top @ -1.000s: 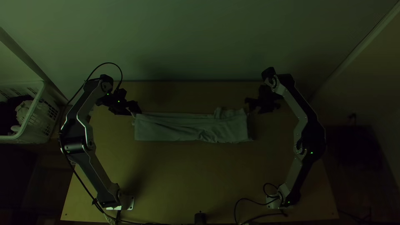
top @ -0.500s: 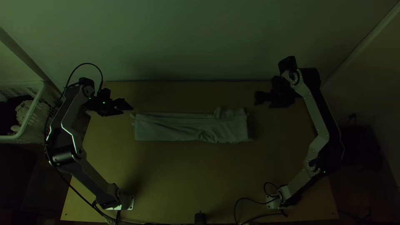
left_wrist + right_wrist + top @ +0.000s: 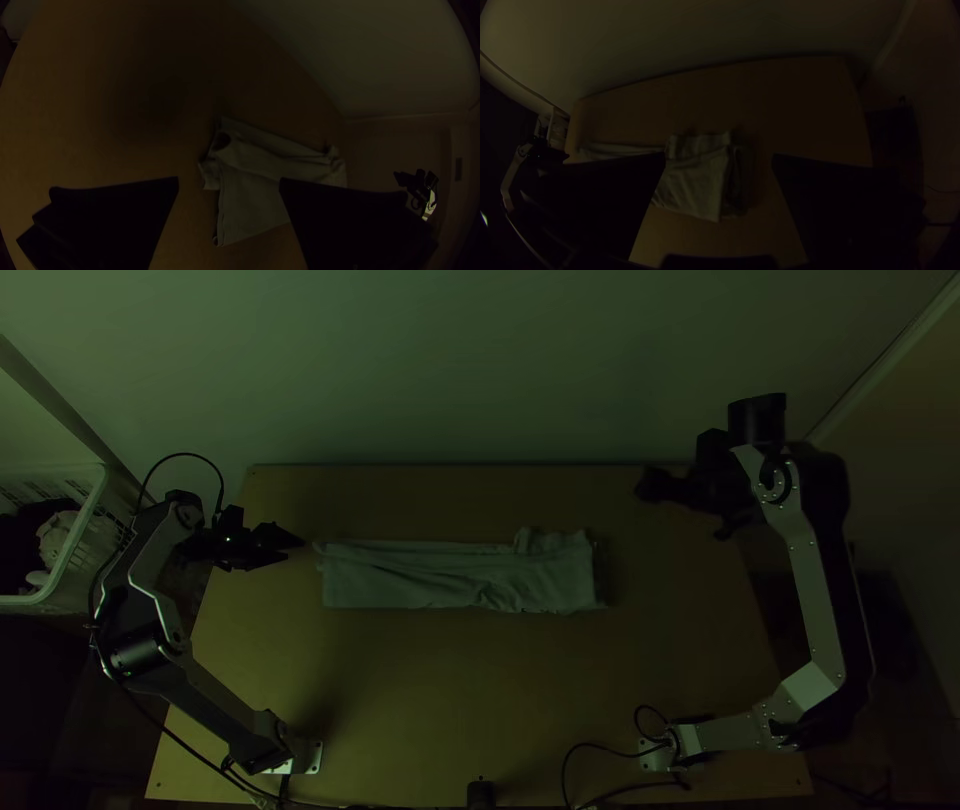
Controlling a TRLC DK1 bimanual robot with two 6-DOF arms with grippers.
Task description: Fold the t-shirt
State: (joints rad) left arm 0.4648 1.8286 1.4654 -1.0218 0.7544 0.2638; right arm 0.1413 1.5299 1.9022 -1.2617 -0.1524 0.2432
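Observation:
The pale t-shirt (image 3: 450, 576) lies as a long narrow folded strip across the table, wrinkled, with a small bunched bump on its far edge toward the right. My left gripper (image 3: 300, 540) is just off the strip's left end, apart from it; in the left wrist view the same gripper (image 3: 229, 185) stands open, the shirt (image 3: 255, 200) beyond its fingers. Farther up and right of the strip's right end is my right gripper (image 3: 642, 488). Seen from its own wrist, that gripper (image 3: 719, 160) has its fingers wide apart, with the shirt (image 3: 695, 185) below and no cloth held.
A white basket (image 3: 75, 545) with dark and pale items stands off the table's left side. A pale wall (image 3: 480, 370) rises behind the table's far edge. Cables (image 3: 590, 760) and a small black object (image 3: 480, 794) are at the near edge.
Both arms have drawn outward from the shirt, the left one to the left, the right one to the right and farther up the picture. The shirt looks unchanged.

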